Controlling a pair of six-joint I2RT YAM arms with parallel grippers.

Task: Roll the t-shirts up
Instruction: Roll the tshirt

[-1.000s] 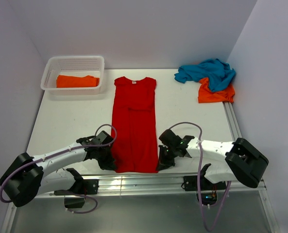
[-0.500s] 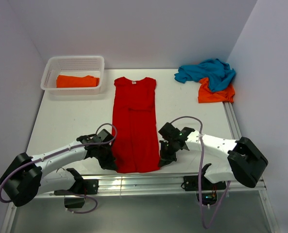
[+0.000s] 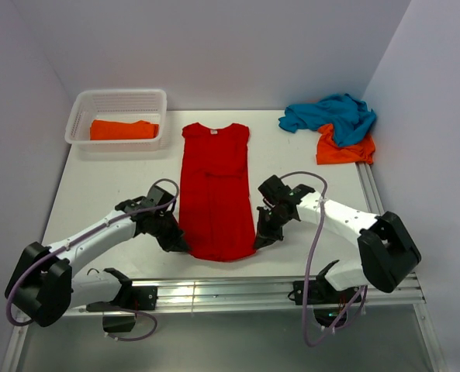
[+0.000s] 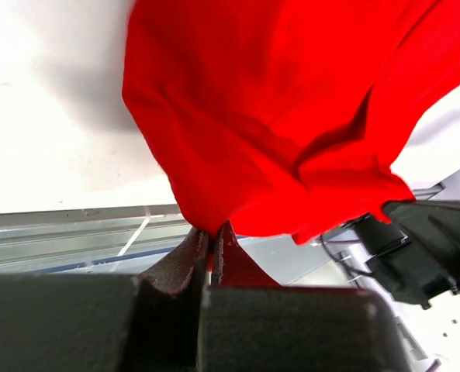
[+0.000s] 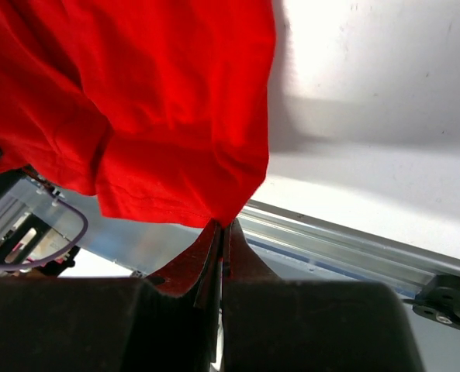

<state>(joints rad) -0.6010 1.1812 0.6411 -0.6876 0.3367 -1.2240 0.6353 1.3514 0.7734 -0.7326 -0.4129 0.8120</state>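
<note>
A bright red t-shirt (image 3: 214,186) lies lengthwise on the white table, collar at the far end. My left gripper (image 3: 178,244) is shut on its near left hem corner, and my right gripper (image 3: 258,241) is shut on its near right hem corner. The hem is lifted off the table and hangs from both grippers, as the left wrist view (image 4: 261,132) and right wrist view (image 5: 152,108) show. An orange t-shirt (image 3: 123,129) lies folded in the basket. A teal blue t-shirt (image 3: 330,115) lies crumpled over another orange t-shirt (image 3: 344,149) at the far right.
A white lattice basket (image 3: 82,108) stands at the far left corner. A metal rail (image 3: 230,291) runs along the table's near edge. Walls close in the left, back and right sides.
Both grippers have moved away from the near edge, carrying the red shirt's hem up and toward the far side. The shirt's flat part looks shorter now.
</note>
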